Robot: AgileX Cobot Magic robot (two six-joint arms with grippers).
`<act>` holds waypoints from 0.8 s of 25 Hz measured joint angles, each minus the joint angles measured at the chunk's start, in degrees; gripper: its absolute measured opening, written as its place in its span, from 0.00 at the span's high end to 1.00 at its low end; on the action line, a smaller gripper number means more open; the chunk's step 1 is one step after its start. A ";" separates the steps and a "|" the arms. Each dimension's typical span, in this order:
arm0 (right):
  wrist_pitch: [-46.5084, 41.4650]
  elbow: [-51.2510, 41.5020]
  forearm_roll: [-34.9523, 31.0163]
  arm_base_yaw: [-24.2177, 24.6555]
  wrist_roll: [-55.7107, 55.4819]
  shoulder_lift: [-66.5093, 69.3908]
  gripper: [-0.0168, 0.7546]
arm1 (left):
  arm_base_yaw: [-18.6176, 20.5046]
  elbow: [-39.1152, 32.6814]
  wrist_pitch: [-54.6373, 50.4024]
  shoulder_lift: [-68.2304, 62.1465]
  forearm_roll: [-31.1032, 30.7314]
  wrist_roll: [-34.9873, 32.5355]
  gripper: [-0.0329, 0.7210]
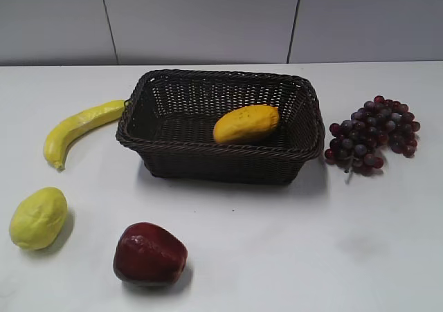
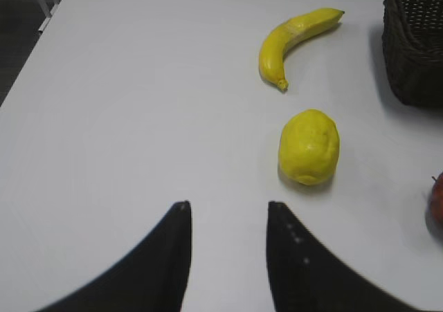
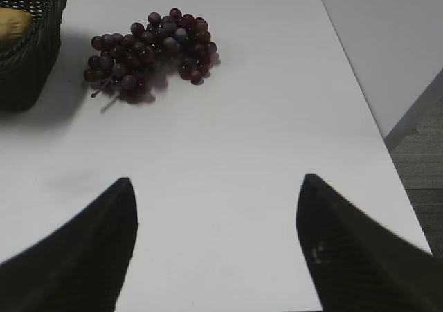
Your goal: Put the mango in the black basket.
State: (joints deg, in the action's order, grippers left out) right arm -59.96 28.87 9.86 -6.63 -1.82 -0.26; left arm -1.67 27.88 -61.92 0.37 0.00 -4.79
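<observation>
Exterior, task thing: the mango [image 1: 246, 124], plump, smooth, orange-yellow with faint speckles, lies on its side inside the black basket [image 1: 208, 163], right of centre. By my read, the job looks done!
Exterior, basket: dark woven wicker, braided rim, flaring sides, sitting mid-surface [image 1: 291, 243], an easy drop-in target.
Exterior, neighbours: curved banana [image 1: 79, 126] tip touching the basket's left rim; bumpy pale lemon [image 1: 38, 218] and glossy dark red apple [image 1: 149, 254] up front; purple grapes [image 1: 374, 133] just beside the right wall. No arm shows here.
Left wrist, gripper: left gripper [image 2: 228, 218] hangs over bare surface, black fingers parted moderately, nothing between them. Lemon and banana ahead, basket corner at right.
Right wrist, gripper: right gripper [image 3: 218, 194] spread wide and empty, clear of everything. Grapes ahead, and the mango's end peeks over the basket rim at far left.
</observation>
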 joint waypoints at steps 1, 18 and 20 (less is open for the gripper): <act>0.00 0.00 0.00 0.00 -0.16 0.00 0.26 | 0.00 0.00 0.00 0.00 0.00 0.00 0.60; 0.00 0.00 -1.95 0.00 -0.73 0.00 0.26 | 0.00 0.00 0.00 0.00 0.00 0.00 0.60; 0.00 0.00 -2.90 0.00 -0.28 0.00 0.26 | 0.00 0.00 0.00 0.00 0.00 0.00 0.60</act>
State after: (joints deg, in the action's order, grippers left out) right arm -59.96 28.87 6.96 -6.63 -2.10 -0.26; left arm -1.67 27.88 -61.92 0.37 0.00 -4.79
